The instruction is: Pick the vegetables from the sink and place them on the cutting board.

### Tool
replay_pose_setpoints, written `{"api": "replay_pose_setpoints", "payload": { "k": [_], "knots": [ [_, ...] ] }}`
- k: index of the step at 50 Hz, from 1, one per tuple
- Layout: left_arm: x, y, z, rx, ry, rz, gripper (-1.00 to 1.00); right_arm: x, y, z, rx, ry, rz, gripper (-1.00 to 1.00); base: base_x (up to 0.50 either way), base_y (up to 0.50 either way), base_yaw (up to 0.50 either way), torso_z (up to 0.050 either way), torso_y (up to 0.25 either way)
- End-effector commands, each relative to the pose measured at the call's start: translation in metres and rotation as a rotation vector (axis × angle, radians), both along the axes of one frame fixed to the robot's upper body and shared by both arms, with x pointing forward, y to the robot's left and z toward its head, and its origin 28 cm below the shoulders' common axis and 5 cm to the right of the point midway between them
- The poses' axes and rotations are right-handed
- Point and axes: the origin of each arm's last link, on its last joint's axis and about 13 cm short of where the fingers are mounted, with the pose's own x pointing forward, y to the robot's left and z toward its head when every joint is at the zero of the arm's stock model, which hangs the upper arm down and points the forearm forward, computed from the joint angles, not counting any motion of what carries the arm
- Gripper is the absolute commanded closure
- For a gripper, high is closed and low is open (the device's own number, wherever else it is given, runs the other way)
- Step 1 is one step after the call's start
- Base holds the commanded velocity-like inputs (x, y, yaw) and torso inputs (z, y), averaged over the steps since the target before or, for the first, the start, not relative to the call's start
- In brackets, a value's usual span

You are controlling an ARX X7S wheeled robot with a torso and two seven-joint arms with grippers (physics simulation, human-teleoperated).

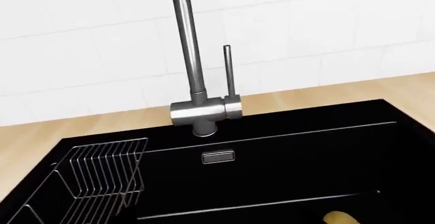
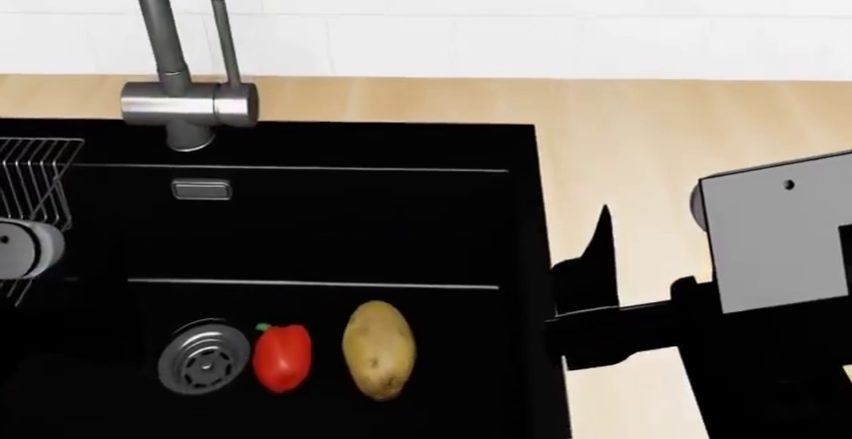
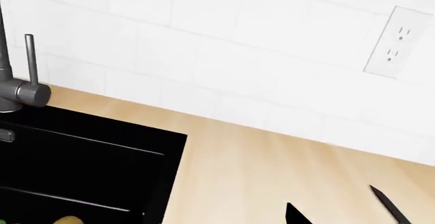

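A matte black sink is set into a pale wood surface, with a white tiled wall behind it. On the sink floor, a round steel drain serves as the landmark. Just beside the drain, on the side away from the wire rack, stands a small red bell pepper; its green stem points toward the back wall of the sink. Just beyond the pepper, farther from the drain, lies a tan-yellow potato. Its long axis runs front to back, toward the faucet wall, tilted slightly. Pepper and potato sit near each other, a narrow gap between them.

A grey steel faucet rises at the sink's back edge, with a small steel overflow plate below it on the back wall.

The right pincer hangs over the wood surface outside the sink, on the potato's side; its two dark fingertips are spread apart and empty. The left pincer shows partly at the left edge of the head view, beside the wire rack. The left wrist view catches only the potato's tip at the edge.
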Motion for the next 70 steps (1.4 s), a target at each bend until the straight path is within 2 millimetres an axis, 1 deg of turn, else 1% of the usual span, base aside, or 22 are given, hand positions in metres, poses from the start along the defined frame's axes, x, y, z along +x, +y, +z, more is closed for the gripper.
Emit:
{"api": "replay_pose_setpoints", "payload": {
  "k": [1, 6, 10, 14, 19, 21, 24, 30, 34, 35, 37, 40, 43, 47, 48, 49, 50, 51, 55, 62, 66, 70],
  "knots": [
    [-0.001, -0.003, -0.002, -0.021, 0.001, -0.026, -1.00, -0.001, -0.004, 0.001, 0.034, 0.001, 0.006, -1.00, 0.50, 0.13, 0.00, 0.000, 0.010],
    [-0.004, -0.005, -0.007, -0.022, 0.018, -0.039, -1.00, -0.001, -0.005, 0.000, 0.037, 0.001, 0.007, -1.00, 0.50, 0.13, 0.00, 0.000, 0.000],
    [-0.004, -0.012, -0.008, -0.017, 0.027, -0.067, -1.00, -0.002, -0.005, 0.003, 0.062, -0.021, 0.011, -1.00, 0.33, 0.10, 0.00, 0.000, 0.003],
    [0.005, -0.020, -0.014, -0.038, 0.101, -0.097, -1.00, -0.001, -0.005, 0.003, 0.066, -0.012, 0.011, -1.00, 0.00, 0.00, 0.00, 0.000, 0.000],
    [0.014, -0.033, -0.014, -0.036, 0.149, -0.165, -1.00, -0.001, -0.004, 0.002, 0.070, -0.002, 0.019, -1.00, 0.00, 0.00, 0.00, 0.000, 0.000],
    [0.018, -0.041, -0.015, -0.039, 0.160, -0.176, -1.00, -0.002, -0.004, 0.002, 0.068, 0.002, 0.021, -1.00, 0.00, 0.00, 0.00, 0.000, 0.000],
    [0.033, -0.051, -0.019, -0.063, 0.206, -0.194, -1.00, -0.005, -0.006, 0.003, 0.067, -0.001, 0.014, -1.00, 0.00, 0.00, 0.00, 0.000, 0.000],
    [0.054, -0.061, -0.028, -0.042, 0.287, -0.207, -1.00, -0.006, -0.006, -0.004, 0.068, 0.018, 0.010, -1.00, 0.00, 0.00, 0.00, 0.000, 0.000],
    [0.066, -0.060, -0.031, 0.048, 0.344, -0.224, -1.00, -0.007, -0.006, -0.003, 0.067, 0.021, 0.009, -1.00, 0.00, 0.00, 0.00, 0.000, 0.000],
    [0.068, -0.058, -0.030, 0.040, 0.383, -0.232, -1.00, -0.007, -0.006, -0.004, 0.067, 0.022, 0.009, -1.00, 0.00, 0.00, 0.00, 0.000, 0.000],
    [0.071, -0.055, -0.033, 0.089, 0.377, -0.231, -1.00, -0.006, -0.006, -0.006, 0.070, 0.023, 0.009, -1.00, 0.00, 0.00, 0.00, 0.000, 0.000],
    [0.081, -0.055, -0.037, 0.036, 0.436, -0.226, -1.00, -0.003, -0.004, -0.010, 0.077, 0.033, 0.014, -1.00, 0.00, 0.00, 0.00, 0.000, 0.000],
    [0.088, -0.056, -0.035, 0.007, 0.453, -0.219, -1.00, -0.003, -0.003, -0.012, 0.076, 0.042, 0.018, -1.00, 0.00, 0.00, 0.00, 0.000, 0.000],
    [0.105, -0.056, -0.037, 0.062, 0.489, -0.218, -1.00, -0.003, -0.004, -0.007, 0.071, 0.038, 0.013, -1.00, 0.00, 0.00, 0.00, 0.000, 0.000],
    [0.108, -0.058, -0.036, 0.016, 0.516, -0.218, -1.00, -0.003, -0.004, -0.006, 0.073, 0.036, 0.012, -1.00, 0.00, 0.00, 0.00, 0.000, 0.000],
    [0.110, -0.058, -0.037, 0.016, 0.522, -0.207, -1.00, -0.003, -0.004, -0.006, 0.072, 0.036, 0.012, -1.00, 0.00, 0.00, 0.00, 0.000, 0.000],
    [0.113, -0.058, -0.041, 0.076, 0.503, -0.207, -1.00, -0.003, -0.004, -0.008, 0.071, 0.042, 0.013, -1.00, 0.00, 0.00, 0.00, 0.000, 0.000],
    [0.114, -0.059, -0.045, 0.110, 0.510, -0.209, -1.00, -0.003, -0.004, -0.009, 0.071, 0.046, 0.012, -1.00, 0.00, 0.00, 0.00, 0.000, 0.000],
    [0.115, -0.062, -0.050, 0.108, 0.532, -0.214, -1.00, -0.002, -0.004, -0.011, 0.075, 0.051, 0.011, -1.00, 0.00, 0.00, 0.00, 0.000, 0.000],
    [0.106, -0.061, -0.059, 0.164, 0.569, -0.237, -1.00, -0.002, -0.005, -0.013, 0.077, 0.059, 0.006, -1.00, 0.00, 0.00, 0.00, 0.000, 0.000],
    [0.103, -0.065, -0.070, 0.199, 0.599, -0.260, -1.00, -0.002, -0.005, -0.018, 0.082, 0.071, 0.010, -1.00, 0.00, 0.00, 0.00, 0.000, 0.000],
    [0.101, -0.066, -0.070, 0.197, 0.612, -0.272, -1.00, -0.002, -0.006, -0.019, 0.082, 0.074, 0.007, -1.00, 0.00, 0.00, 0.00, 0.000, 0.000]
  ]
}}
